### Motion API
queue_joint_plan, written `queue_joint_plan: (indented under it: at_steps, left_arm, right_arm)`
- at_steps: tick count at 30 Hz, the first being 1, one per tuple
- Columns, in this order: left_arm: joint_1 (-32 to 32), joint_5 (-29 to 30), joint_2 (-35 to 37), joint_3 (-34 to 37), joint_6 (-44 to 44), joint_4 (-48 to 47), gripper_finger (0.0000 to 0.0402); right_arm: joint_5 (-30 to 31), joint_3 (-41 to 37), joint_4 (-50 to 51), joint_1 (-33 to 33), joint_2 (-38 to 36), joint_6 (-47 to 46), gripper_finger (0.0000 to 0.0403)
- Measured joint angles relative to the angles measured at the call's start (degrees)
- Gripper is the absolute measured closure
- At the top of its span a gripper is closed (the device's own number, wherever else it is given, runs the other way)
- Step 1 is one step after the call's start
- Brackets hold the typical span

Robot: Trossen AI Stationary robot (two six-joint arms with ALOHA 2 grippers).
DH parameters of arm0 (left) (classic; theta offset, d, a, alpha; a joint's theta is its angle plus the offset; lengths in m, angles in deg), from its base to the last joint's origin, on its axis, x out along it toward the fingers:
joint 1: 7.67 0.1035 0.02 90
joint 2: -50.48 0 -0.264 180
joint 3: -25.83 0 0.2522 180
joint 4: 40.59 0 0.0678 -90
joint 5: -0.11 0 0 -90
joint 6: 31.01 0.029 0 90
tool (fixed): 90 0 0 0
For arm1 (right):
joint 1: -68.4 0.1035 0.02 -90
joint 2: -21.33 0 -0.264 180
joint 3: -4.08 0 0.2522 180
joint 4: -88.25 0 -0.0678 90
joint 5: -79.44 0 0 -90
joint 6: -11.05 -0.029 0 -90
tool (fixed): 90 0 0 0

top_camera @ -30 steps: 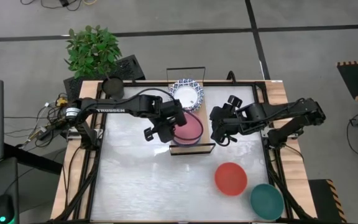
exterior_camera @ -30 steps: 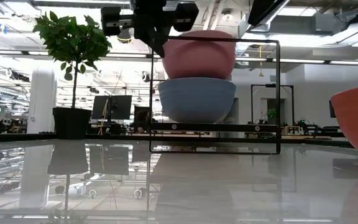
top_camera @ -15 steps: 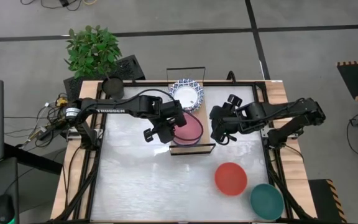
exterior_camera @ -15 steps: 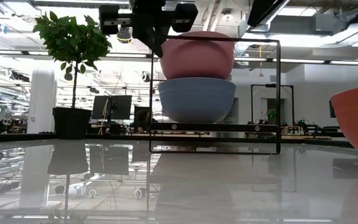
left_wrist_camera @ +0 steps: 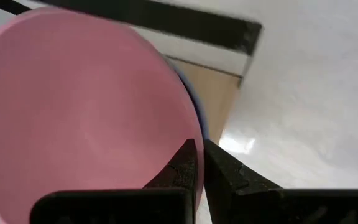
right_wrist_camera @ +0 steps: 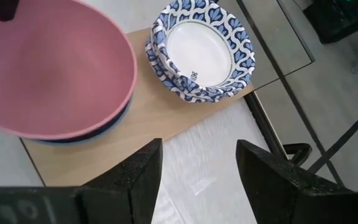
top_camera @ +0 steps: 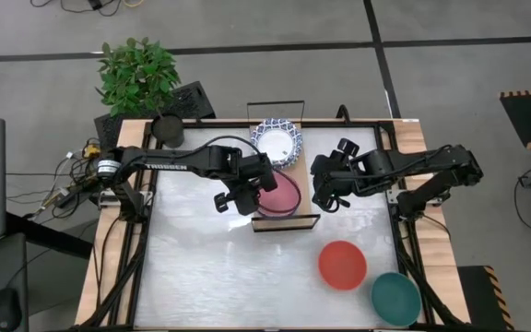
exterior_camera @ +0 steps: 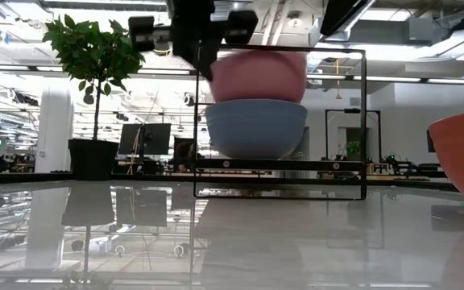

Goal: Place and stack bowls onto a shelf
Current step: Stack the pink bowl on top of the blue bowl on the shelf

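Note:
The pink bowl (top_camera: 279, 195) sits in the slate-blue bowl (exterior_camera: 255, 127) at the near end of the shelf (right_wrist_camera: 160, 118). My left gripper (top_camera: 245, 195) is over the pink bowl's left rim and shut on it. A stack of white bowls with blue patterned rims (top_camera: 277, 143) stands on the shelf's far end. My right gripper (top_camera: 324, 197) hovers open just right of the shelf, touching nothing. The red bowl (top_camera: 342, 265) and the dark green bowl (top_camera: 395, 297) rest on the table near its near right corner. My left gripper (left_wrist_camera: 201, 155) pinches the pink bowl's rim (left_wrist_camera: 194, 127) on the side toward the table's left, one finger (left_wrist_camera: 182, 165) inside the bowl and one (left_wrist_camera: 225, 177) outside. It comes from above, pointing down. The bowl (exterior_camera: 256, 74) sits roughly level with its underside in the slate-blue bowl.
A potted plant (top_camera: 139, 74) stands past the table's far left corner. Black wire frames (exterior_camera: 361, 121) rise at the shelf's ends. Open tabletop (top_camera: 201, 267) lies left of the red bowl. Wooden side rails (top_camera: 109, 267) edge the table.
My left gripper has sunk a little with the pink bowl, which now sits lower in the slate-blue bowl. The hold on the rim has stayed shut. The right arm has kept still.

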Motion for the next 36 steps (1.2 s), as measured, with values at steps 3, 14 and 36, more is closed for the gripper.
queue_joint_plan:
  at_steps: [3, 14, 36]
  left_arm:
    - [-1.0, 2.6, 0.0, 0.8, 0.2, 0.7, 0.0401]
    - [-1.0, 1.7, 0.0, 0.8, 0.7, 1.3, 0.0400]
    - [-1.0, 7.4, 0.0, 0.8, -0.5, 2.5, 0.0296]
  right_arm:
    - [0.0, 0.0, 0.0, 0.0, 0.0, 0.2, 0.0173]
    - [0.0, 0.0, 0.0, 0.0, 0.0, 0.1, 0.0173]
    - [-0.1, 0.0, 0.0, 0.0, 0.0, 0.0, 0.0173]
